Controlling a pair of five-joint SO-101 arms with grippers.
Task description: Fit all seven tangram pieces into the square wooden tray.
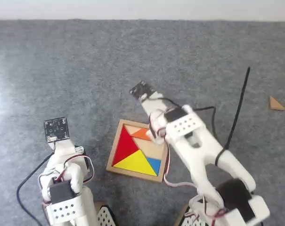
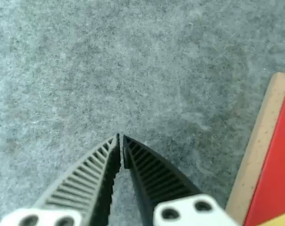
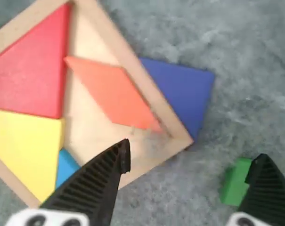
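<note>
The square wooden tray lies between the two arms. It holds a red triangle, a yellow triangle, a small light-blue piece and an orange parallelogram near one rim. A dark blue piece lies on the carpet against the outside of that rim, and a green piece lies a little beyond the corner. My right gripper hangs open over that tray corner, holding nothing. My left gripper is shut and empty over bare carpet beside the tray's edge.
A tan triangle lies alone on the grey carpet far to the right. A black cable rises behind the right arm. The left arm stands at the lower left, next to the tray.
</note>
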